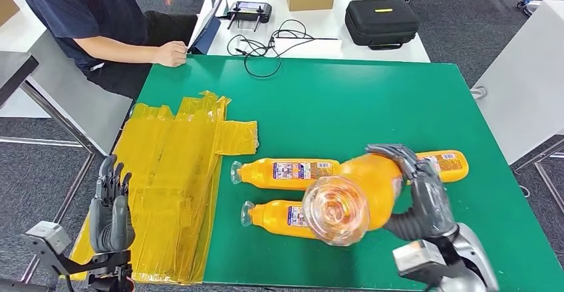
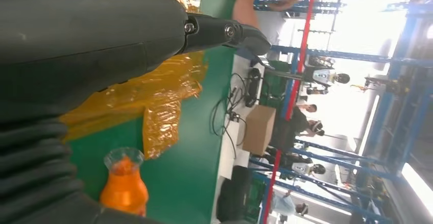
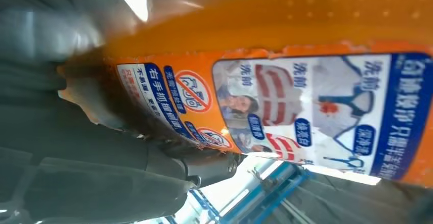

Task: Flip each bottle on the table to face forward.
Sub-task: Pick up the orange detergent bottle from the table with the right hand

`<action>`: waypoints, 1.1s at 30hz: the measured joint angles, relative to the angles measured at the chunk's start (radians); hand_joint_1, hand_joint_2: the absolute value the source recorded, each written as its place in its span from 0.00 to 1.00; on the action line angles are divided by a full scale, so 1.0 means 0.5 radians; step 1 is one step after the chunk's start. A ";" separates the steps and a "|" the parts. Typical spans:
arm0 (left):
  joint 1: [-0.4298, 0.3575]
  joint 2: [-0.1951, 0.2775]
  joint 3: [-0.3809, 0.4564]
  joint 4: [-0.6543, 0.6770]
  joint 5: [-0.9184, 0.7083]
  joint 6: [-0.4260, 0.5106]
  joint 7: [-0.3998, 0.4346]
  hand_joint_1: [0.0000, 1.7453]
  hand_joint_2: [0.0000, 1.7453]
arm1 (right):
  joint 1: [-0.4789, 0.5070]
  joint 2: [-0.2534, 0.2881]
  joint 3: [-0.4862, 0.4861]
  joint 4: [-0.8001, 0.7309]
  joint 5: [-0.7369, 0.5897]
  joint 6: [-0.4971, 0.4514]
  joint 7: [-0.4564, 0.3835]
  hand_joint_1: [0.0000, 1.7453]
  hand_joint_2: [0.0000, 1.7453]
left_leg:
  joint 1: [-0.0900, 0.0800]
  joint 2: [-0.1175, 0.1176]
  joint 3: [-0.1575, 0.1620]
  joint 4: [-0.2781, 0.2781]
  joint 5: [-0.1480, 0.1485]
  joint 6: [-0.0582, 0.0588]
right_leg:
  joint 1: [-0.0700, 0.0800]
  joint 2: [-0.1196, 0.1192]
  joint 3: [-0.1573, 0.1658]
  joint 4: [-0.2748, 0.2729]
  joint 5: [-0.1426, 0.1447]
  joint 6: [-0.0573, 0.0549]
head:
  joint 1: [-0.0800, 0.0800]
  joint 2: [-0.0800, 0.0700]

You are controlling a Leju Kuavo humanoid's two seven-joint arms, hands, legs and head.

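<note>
The right hand (image 1: pixel 418 185) grips an orange bottle (image 1: pixel 362 195) lifted above the green table (image 1: pixel 372 99), over two bottles lying flat, while the left hand (image 1: pixel 112 202) hangs empty, fingers apart.

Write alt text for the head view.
The robot's right hand holds an orange bottle lifted above a green table, its clear cap toward the camera. Three more orange bottles lie on the table near crumpled yellow plastic sheeting; the left hand hangs open, and a seated person is behind.
</note>
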 joint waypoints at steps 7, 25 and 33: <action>-0.001 -0.002 -0.045 -0.016 0.016 0.019 0.002 0.00 1.00 | -0.140 -0.002 0.253 0.202 0.173 -0.297 0.209 1.00 1.00 | 0.000 -0.003 -0.004 0.001 0.001 0.001 | 0.000 -0.002 0.001 0.001 0.001 0.001 | 0.000 0.000; -0.358 -0.001 -0.571 0.082 0.054 0.114 0.082 0.00 1.00 | -0.842 0.282 0.819 1.268 0.523 -1.031 0.828 1.00 1.00 | 0.000 -0.011 -0.011 0.002 0.008 -0.007 | 0.000 -0.007 -0.010 0.008 0.003 0.002 | 0.000 0.000; -0.449 0.006 -0.628 0.164 0.090 0.099 0.088 0.00 1.00 | -0.918 0.333 0.839 1.400 0.505 -1.036 0.931 1.00 1.00 | 0.001 -0.010 -0.012 0.002 0.008 -0.007 | 0.000 -0.006 -0.012 0.009 0.003 0.002 | 0.000 0.000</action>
